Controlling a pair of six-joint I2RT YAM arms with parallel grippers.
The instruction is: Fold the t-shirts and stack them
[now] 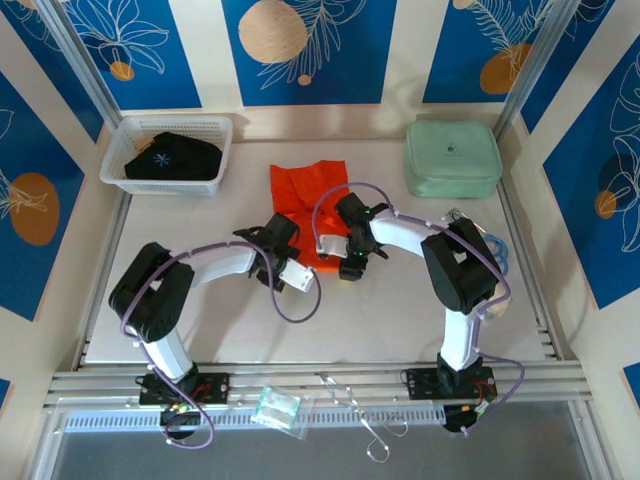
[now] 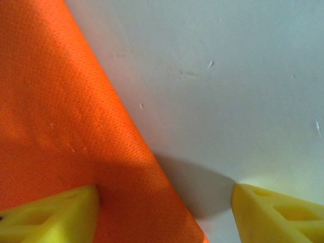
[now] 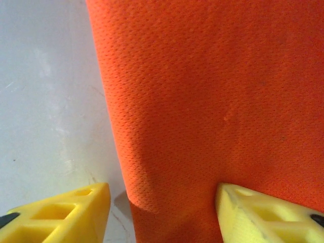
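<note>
Top external: orange shirt is seen part-folded on worktop, near edge straddled by left hand and right hand, both spread, nothing gripped; black shirt is left in basket.
</note>
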